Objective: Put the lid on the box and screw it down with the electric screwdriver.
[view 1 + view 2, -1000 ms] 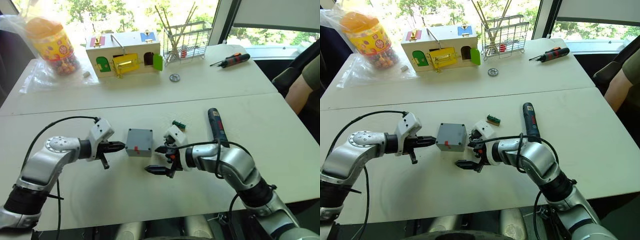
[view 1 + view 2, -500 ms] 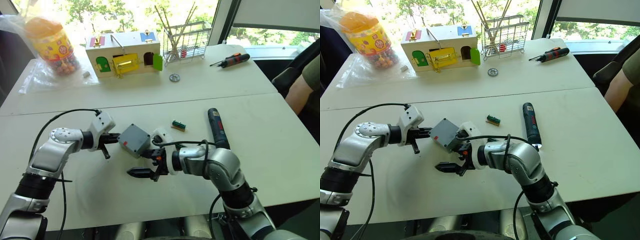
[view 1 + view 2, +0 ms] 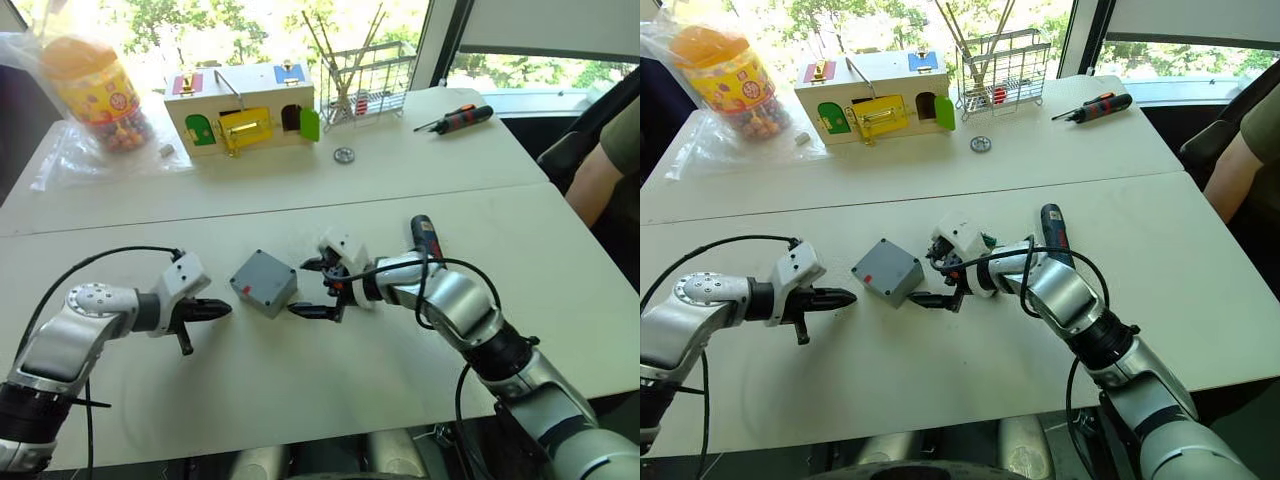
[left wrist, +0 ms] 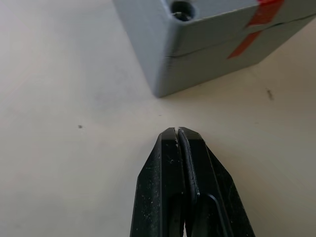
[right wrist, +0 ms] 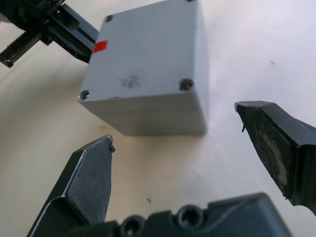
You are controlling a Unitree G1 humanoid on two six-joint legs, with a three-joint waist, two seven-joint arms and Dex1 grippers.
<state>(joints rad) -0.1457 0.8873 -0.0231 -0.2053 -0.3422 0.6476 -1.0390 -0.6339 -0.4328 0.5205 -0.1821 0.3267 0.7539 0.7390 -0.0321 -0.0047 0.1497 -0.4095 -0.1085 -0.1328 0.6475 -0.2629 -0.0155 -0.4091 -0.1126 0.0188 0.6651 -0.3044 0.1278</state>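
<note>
Box (image 3: pixel 264 282) on the table (image 3: pixel 300 400) between both grippers, turned corner-on, lid (image 5: pixel 148 54) already seated, seam visible round the sides, red mark on the near-left face. Left gripper (image 3: pixel 222 310) just left of the box, apart from it, jaws pressed together. Right gripper (image 3: pixel 308 288) just right of the box, jaws spread wide, nothing pinched. Electric screwdriver (image 3: pixel 425 232) flat on the table, right of the box, behind the right forearm.

Probably squaring the box for screwing: best done by nudging gently from both sides at once, low on the walls, to avoid tipping it or lifting the lid. Corner holes to end facing up, box clear of the cables.

Far left, plastic jar (image 3: pixel 97 90) full of coloured pieces. Wooden box (image 3: pixel 242 105) with coloured doors, one open, inside dark. Wire rack (image 3: pixel 372 72) holding thin sticks.
</note>
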